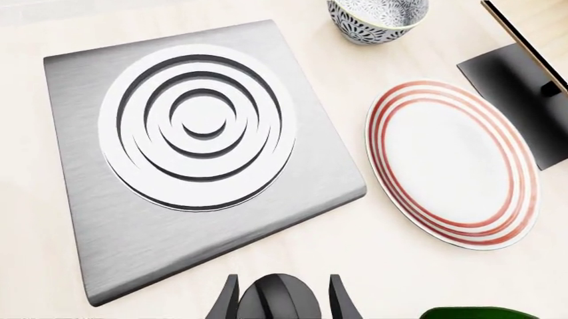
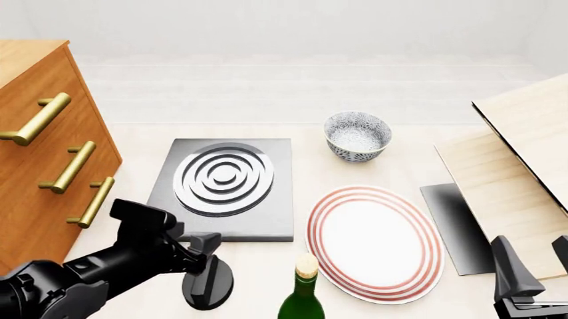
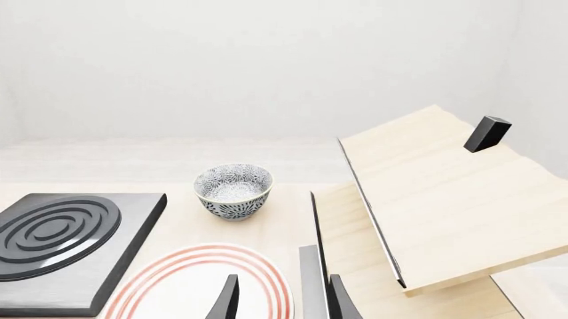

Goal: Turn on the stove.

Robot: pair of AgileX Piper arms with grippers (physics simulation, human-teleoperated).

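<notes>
The stove (image 2: 269, 210) is a flat dark grey square slab with a round burner (image 2: 222, 178) of concentric silver rings; it fills the left wrist view too, stove (image 1: 98, 219). Its separate black round knob (image 2: 209, 284) sits on the table just in front of the slab's near edge. My left gripper (image 2: 207, 260) is down over the knob, and in the left wrist view the knob (image 1: 277, 300) stands between the two fingers (image 1: 227, 302), which are spread wide. The left gripper (image 1: 282, 304) is open. My right gripper (image 2: 534, 266) waits open at the near right, holding nothing.
A red-ringed white plate (image 2: 374, 242) lies right of the stove, with a patterned bowl (image 2: 358, 136) behind it. A green bottle (image 2: 302, 296) stands close to the knob's right. A wooden drawer cabinet (image 2: 44, 153) is at left, and tilted wooden boards (image 2: 515, 173) on a black base at right.
</notes>
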